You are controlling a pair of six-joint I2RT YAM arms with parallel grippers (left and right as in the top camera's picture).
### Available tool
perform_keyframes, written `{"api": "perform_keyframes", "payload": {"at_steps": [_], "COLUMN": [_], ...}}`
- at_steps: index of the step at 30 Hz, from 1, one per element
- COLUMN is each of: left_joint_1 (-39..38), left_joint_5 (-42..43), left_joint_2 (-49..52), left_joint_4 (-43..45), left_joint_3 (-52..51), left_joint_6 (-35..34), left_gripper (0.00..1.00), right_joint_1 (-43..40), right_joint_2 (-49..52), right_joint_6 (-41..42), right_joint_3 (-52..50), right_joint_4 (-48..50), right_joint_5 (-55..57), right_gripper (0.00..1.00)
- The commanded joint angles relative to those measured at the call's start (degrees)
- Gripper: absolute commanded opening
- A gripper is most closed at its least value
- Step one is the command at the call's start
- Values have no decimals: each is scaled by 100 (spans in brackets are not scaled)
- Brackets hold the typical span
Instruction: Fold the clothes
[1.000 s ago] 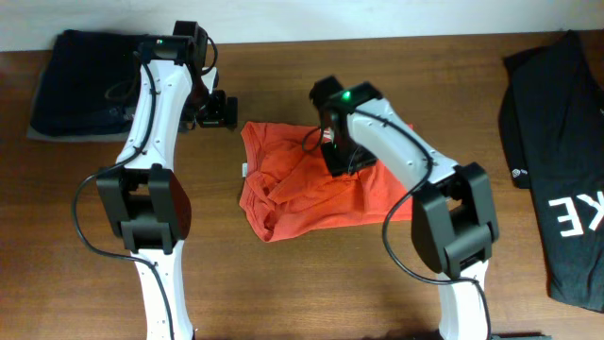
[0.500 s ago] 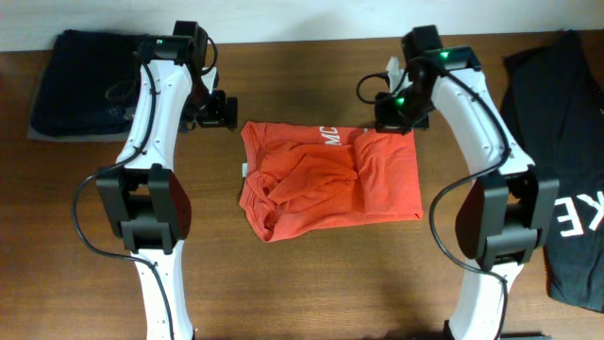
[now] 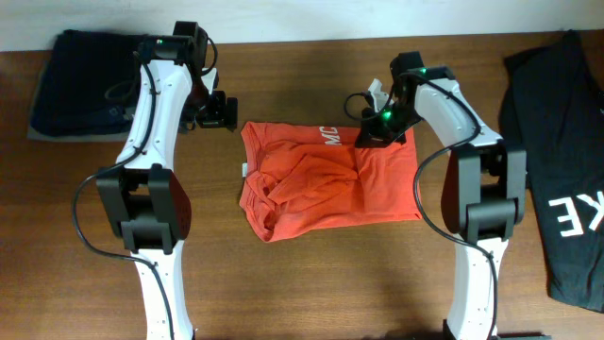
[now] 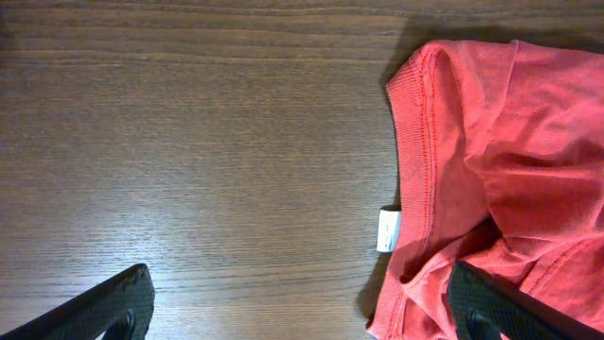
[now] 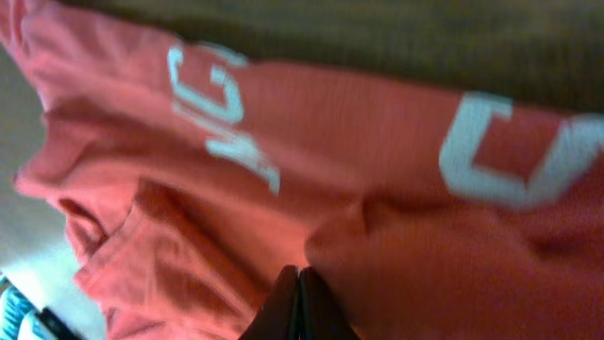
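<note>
The red T-shirt [image 3: 330, 184] lies crumpled between the grippers. The left gripper [image 3: 229, 111], fingers spread wide, hovers over bare table [image 3: 311, 283] just off its collar edge. The right gripper [image 5: 298, 300], fingers pressed together, points down over the T-shirt's top edge, with its arm angled in from the right.

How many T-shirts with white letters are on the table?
2: the red shirt in the centre and the black shirt at the right edge. The dark pile at top left may hide more.
</note>
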Motion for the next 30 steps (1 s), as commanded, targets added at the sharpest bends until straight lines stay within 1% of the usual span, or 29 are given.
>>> {"api": "perform_keyframes", "payload": {"at_steps": [1, 6, 11, 13, 15, 19, 24, 26, 27, 29, 30], "left_joint_1": [0, 0, 0, 0, 0, 0, 0, 0, 0, 0, 0], "left_joint_5": [61, 61, 61, 61, 61, 61, 61, 63, 63, 66, 66], "left_joint_2": [15, 15, 15, 15, 15, 15, 15, 15, 15, 15, 15], "left_joint_4": [-9, -35, -33, -33, -33, -28, -26, -22, -15, -4, -2], "left_joint_3": [50, 50, 50, 50, 50, 50, 50, 50, 50, 50, 50], "left_joint_6": [-33, -33, -33, -33, -31, -33, -33, -33, -33, -35, -33], "left_gripper": [99, 99, 99, 99, 99, 99, 99, 99, 99, 99, 99], "right_joint_1": [-9, -9, -24, -85, -186, -470, -802, -874, -898, -896, -890], "right_joint_2": [214, 417, 481, 472, 437, 177, -120, -131, -131, -107, -101], "right_joint_6": [79, 407, 212, 225, 225, 188, -446, -876, -1226, -1947, -2135], "right_joint_3": [-31, -33, -24, 96, 326, 1038, 2151, 2404, 2415, 2299, 2170], "right_joint_4": [273, 861, 1576, 1591, 1377, 494, -1394, -2155, -2457, -2894, -2986], "right_joint_5": [-179, -197, 33, 35, 2, -68, -68, -70, -70, -70, -76], "right_gripper": [4, 4, 6, 4, 4, 4, 4, 5, 5, 7, 7]}}
